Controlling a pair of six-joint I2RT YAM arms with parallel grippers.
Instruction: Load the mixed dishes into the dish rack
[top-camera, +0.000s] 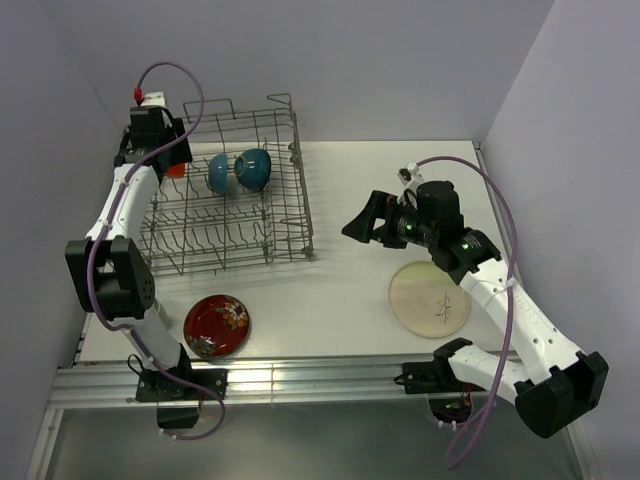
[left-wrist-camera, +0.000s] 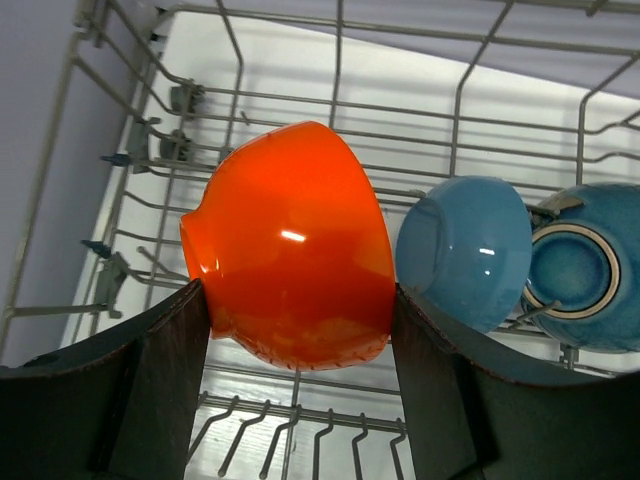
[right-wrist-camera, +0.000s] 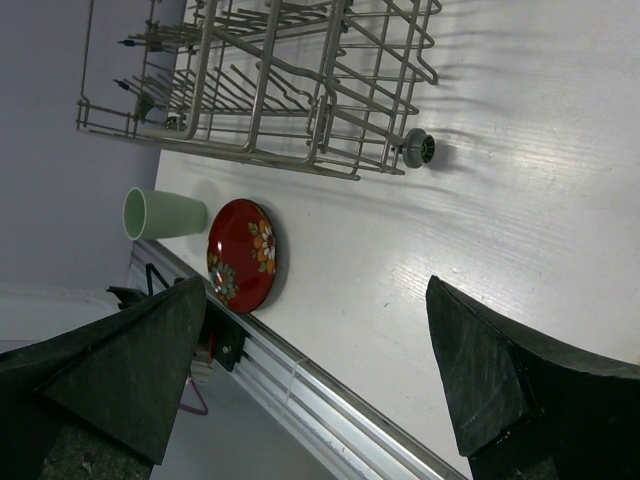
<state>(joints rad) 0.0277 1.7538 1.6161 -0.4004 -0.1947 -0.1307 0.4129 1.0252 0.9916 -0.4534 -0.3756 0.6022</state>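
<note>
In the upper left of the top view, the left claw (top-camera: 165, 152) grips the orange bowl (left-wrist-camera: 290, 230) inside the rack (top-camera: 300, 190). One finger presses on each side of the bowl. In the left wrist view the bowl is tilted on its side at frame centre, above the rack's floor wires; whether it touches them cannot be told. To its right in that view the blue bowl (left-wrist-camera: 465, 250) stands on edge among the tines. The teal bowl (left-wrist-camera: 590, 265) is just beside it at the right edge, foot ring toward the camera.

The right claw (top-camera: 372, 222) hangs right of centre in the top view, jaws spread wide and holding nothing, above the table (top-camera: 350, 280). The plate (top-camera: 429, 298) lies flat just below it in the frame. The red bowl (top-camera: 217, 325) sits at lower left, by the table's near edge. In the right wrist view the cup (right-wrist-camera: 160, 213) stands upright just left of the red bowl.
</note>
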